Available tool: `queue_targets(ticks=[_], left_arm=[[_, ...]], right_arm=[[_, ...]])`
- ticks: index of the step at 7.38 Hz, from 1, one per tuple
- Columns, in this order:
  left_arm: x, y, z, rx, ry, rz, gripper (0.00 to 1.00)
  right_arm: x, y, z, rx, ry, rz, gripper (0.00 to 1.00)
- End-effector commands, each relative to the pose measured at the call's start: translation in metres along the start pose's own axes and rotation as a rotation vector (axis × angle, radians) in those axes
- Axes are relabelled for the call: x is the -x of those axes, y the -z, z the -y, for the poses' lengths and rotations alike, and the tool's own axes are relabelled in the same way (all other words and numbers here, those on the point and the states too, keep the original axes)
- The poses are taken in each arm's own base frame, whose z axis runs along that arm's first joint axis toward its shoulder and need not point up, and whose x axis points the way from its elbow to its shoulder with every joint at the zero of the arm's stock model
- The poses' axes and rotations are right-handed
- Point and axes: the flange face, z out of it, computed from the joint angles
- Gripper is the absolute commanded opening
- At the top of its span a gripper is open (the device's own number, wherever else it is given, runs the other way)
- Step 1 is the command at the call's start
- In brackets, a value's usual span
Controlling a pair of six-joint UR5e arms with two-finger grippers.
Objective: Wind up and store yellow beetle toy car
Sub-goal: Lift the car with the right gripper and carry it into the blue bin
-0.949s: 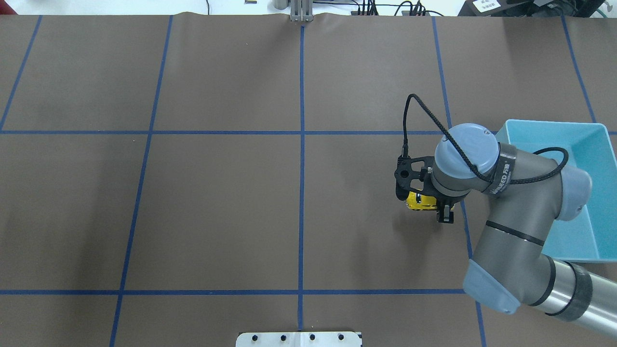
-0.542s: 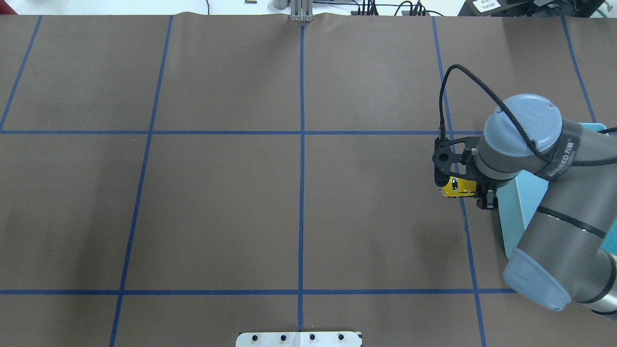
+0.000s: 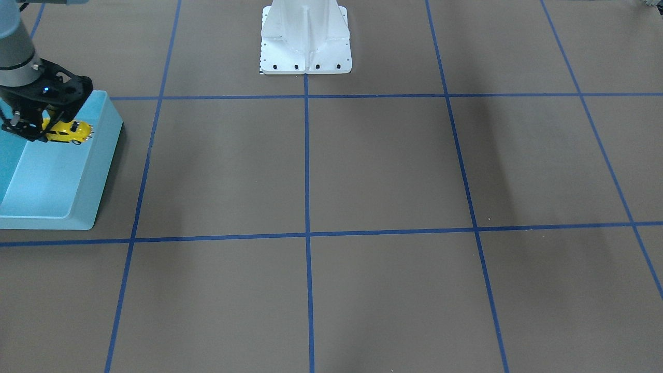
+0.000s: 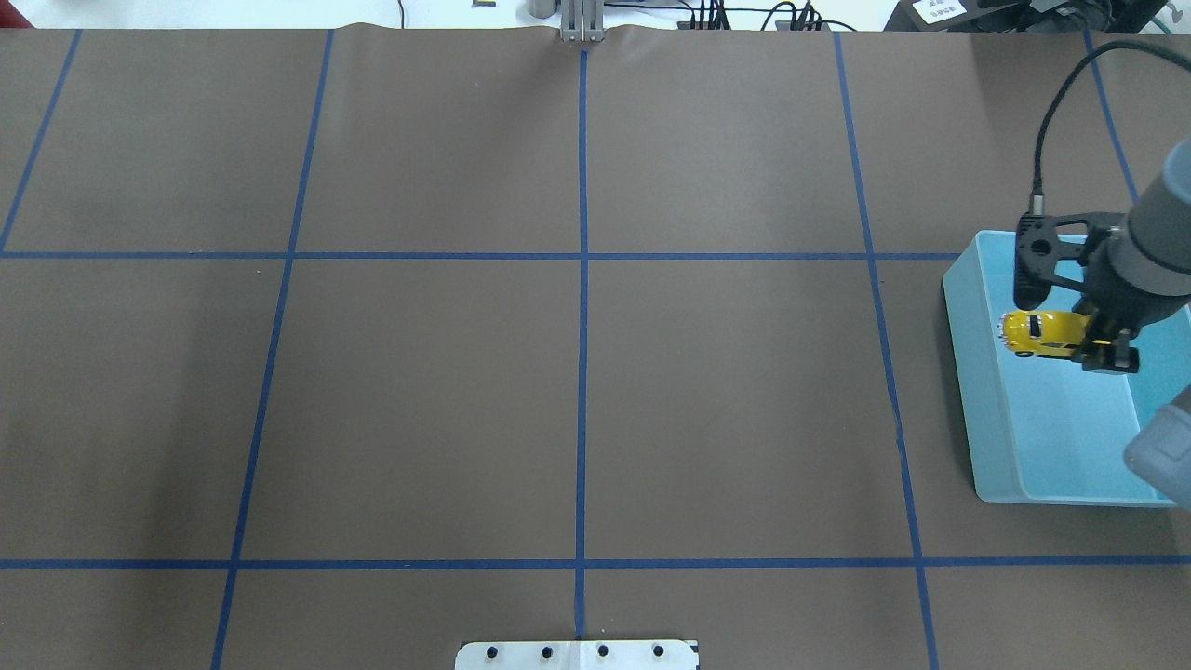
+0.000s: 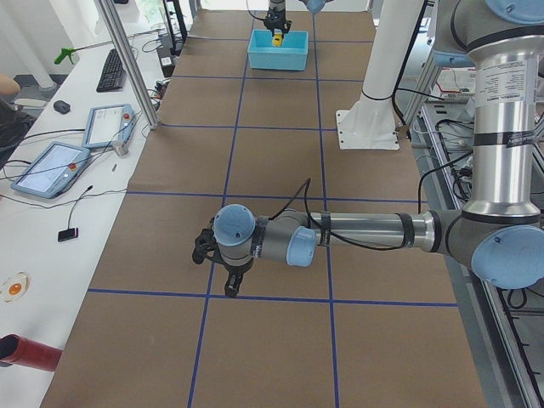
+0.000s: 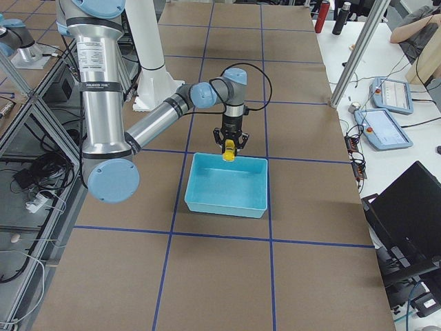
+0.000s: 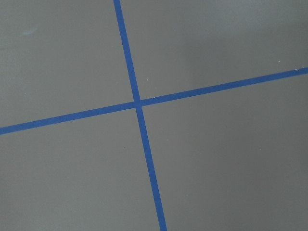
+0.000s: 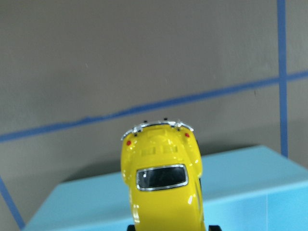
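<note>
We are holding the yellow beetle toy car [image 4: 1035, 332] in our right gripper [image 4: 1070, 333]. Its fingers are clamping the car by its sides, closed only as far as the car's body allows. We are keeping the car in the air above the light blue bin [image 4: 977, 400], just inside the bin's wall that faces the middle of the table [image 4: 419, 372]. Our left gripper [image 5: 219, 268] is hanging low over the table, well apart from the bin, and we cannot tell how far open it is. Its wrist camera is showing only crossing blue tape lines [image 7: 137, 103].
</note>
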Motion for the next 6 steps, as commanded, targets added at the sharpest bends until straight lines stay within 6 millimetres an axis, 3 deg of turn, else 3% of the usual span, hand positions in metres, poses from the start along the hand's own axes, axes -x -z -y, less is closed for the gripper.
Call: queue_targets(ticks=[1,3,5,6], left_arm=[[0.0,0.0,0.0,0.001,0.002,0.0,1.0],[0.0,0.0,0.0,0.002,0.008,0.0,1.0],[-0.001,0.001,0.002,0.003,0.012,0.0,1.0],[-0.001,0.001,0.002,0.003,0.012,0.0,1.0]], right_arm=[[-0.018,-0.033,-0.04,0.043,-0.018,0.062,0.18],[-0.033,-0.067,-0.035,-0.04,-0.001,0.079,0.63],[-0.036,-0.074,-0.032,-0.077,0.007,0.084,0.97],[-0.035,-0.073,-0.032,-0.082,0.008,0.088,0.98]])
